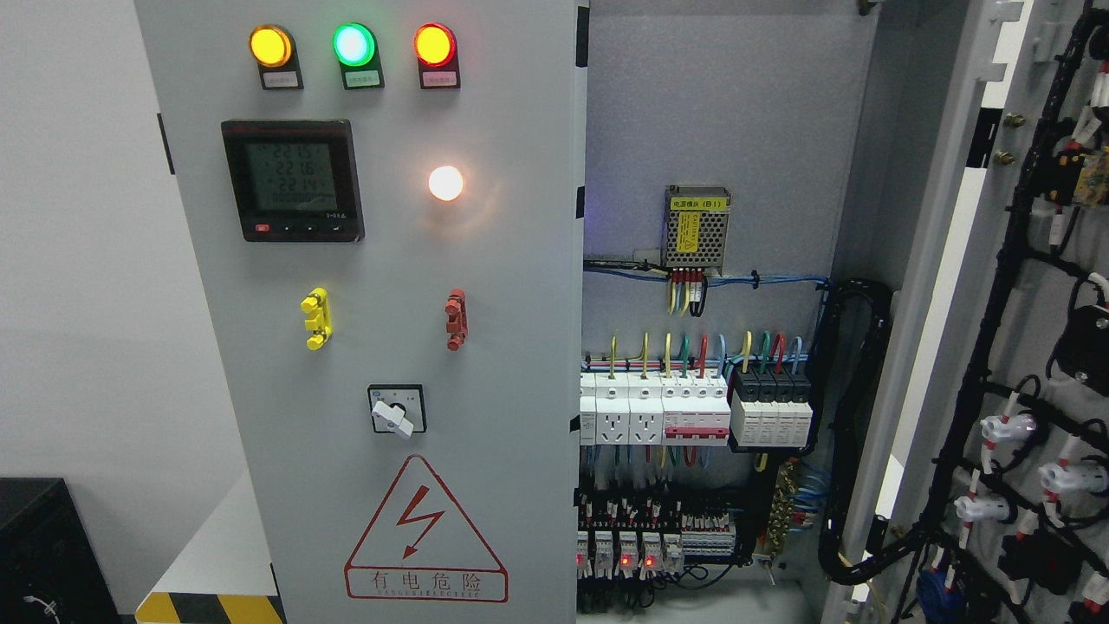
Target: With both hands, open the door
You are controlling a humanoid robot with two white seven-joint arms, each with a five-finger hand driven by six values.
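From my head camera I see neither of my hands, both arms are out of frame, so whether they are released, clenched or grasping anything I can't tell. The electrical cabinet fills the view. Its left door (381, 347) is shut, face toward me, taking up the left-centre of the picture. On it, top row: yellow lamp (271, 46), green lamp (354, 44), red lamp (434, 44), all lit. Below them the digital meter (292, 180) with a lit display, digits too blurred to read, and to its right a glowing white lamp (445, 183). Lower down a yellow handle (315, 318) and a red handle (456, 319), then a rotary switch (397, 411), then the red triangle warning sign (424, 530) with a lightning bolt. The right door (1022, 347) is swung open at the picture's right edge, its inner side showing black wiring looms (996, 286). Between the doors the cabinet interior (719, 130) is exposed: a meshed power supply (696, 230) high up, a row of white breakers (654, 407) mid-height, black modules (774, 407) just right of them, relays with red LEDs (624, 550) near the bottom. Lower left corner: a black box (43, 546) and hazard-striped edge (208, 607).
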